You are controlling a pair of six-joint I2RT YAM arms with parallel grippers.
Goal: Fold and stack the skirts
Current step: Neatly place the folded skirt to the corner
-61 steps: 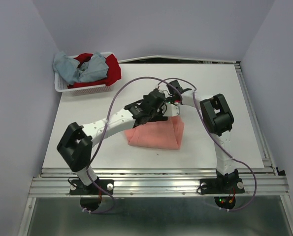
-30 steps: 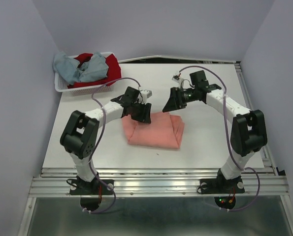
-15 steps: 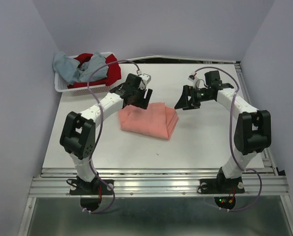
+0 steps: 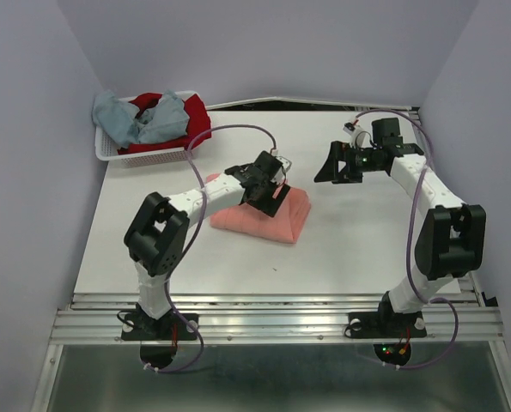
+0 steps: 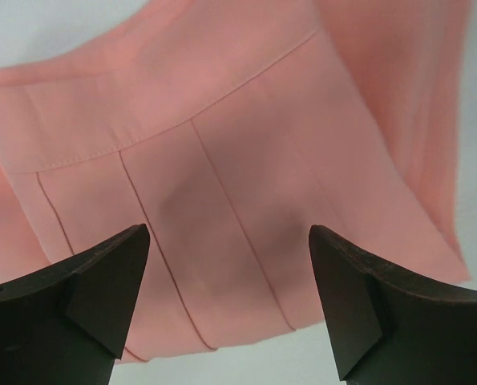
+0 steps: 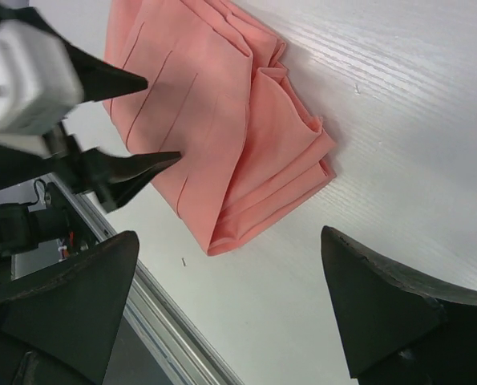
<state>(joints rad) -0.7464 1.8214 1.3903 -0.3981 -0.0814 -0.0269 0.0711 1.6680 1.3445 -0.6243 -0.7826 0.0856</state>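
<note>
Top external view shows us the salmon-pink skirt [image 4: 288, 220] folded into a thick pad near the middle of the table [image 4: 367, 249]. The left gripper [image 4: 269, 190] sits over its middle. In the left wrist view that gripper is spread wide with nothing between its jaws, and the waistband and stitched pleats fill the gap below. We cannot tell whether the tips touch the cloth. The right gripper [image 4: 332, 166] hangs at about 2 o'clock from the pad, apart from it, also spread wide and empty. At the table's 10 o'clock corner, the white basket [image 4: 152, 157] holds the blue-grey skirt [image 4: 135, 120] and the dark red skirt [image 4: 199, 120], heaped together unfolded.

We judge the cloth light, limp and a little slippery, so layers will slide and folds will open if we drag a single ply. On the pad, we would grip through all layers at the folded edge. For the next skirt, we would pinch the firmer waistband at two corners, one per gripper.
</note>
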